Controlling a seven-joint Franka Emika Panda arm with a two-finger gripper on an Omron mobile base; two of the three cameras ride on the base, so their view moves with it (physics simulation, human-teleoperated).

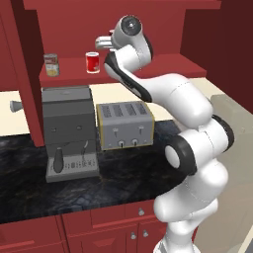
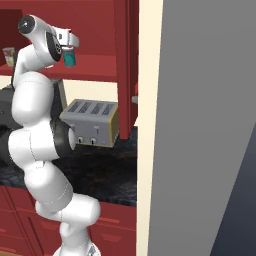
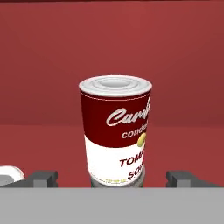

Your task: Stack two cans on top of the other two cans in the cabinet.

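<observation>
While end effector point(image 3: 112, 177) gapes, soup can point(image 3: 115, 131) stands between

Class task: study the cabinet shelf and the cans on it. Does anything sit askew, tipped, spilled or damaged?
Nothing stands out. On the cabinet shelf, the bright red can and the tan-labelled can stand upright and apart. The soup can stands straight between the open gripper fingers. No spill or damage shows.

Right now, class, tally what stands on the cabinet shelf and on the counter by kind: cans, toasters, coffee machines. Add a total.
Cans: 4 (tan-labelled can, bright red can, teal can, dark red and white can)
Toasters: 1 (toaster)
Coffee machines: 1 (coffee machine)
Total: 6
</observation>
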